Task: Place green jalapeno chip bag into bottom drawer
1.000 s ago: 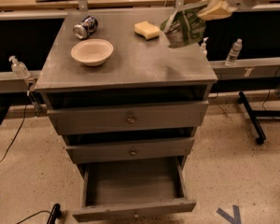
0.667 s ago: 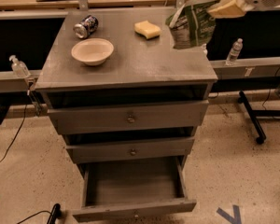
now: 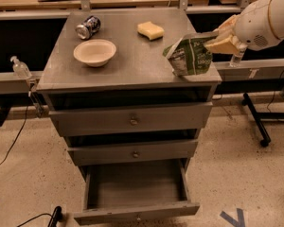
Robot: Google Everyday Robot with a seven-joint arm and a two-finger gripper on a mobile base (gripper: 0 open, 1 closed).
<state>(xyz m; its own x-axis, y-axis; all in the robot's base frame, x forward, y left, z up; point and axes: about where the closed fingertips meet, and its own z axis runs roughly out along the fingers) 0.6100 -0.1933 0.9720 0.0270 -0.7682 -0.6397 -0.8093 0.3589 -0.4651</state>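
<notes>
The green jalapeno chip bag [image 3: 190, 56] hangs crumpled over the cabinet top's right front corner, held by its upper right edge. My gripper [image 3: 221, 42] reaches in from the right on a white arm and is shut on the bag. The bottom drawer [image 3: 136, 189] is pulled out below the two closed drawers, and its tray looks empty. The bag sits well above the drawer and to its right.
On the grey cabinet top [image 3: 132, 65] stand a white bowl [image 3: 94, 52], a lying soda can [image 3: 88, 27] and a yellow sponge [image 3: 150, 30]. A small bottle [image 3: 21, 68] sits on the left rail. A black stand leg [image 3: 255, 119] lies on the floor at right.
My gripper has carried the bag forward and down toward the cabinet's right front corner. The drawer stays open.
</notes>
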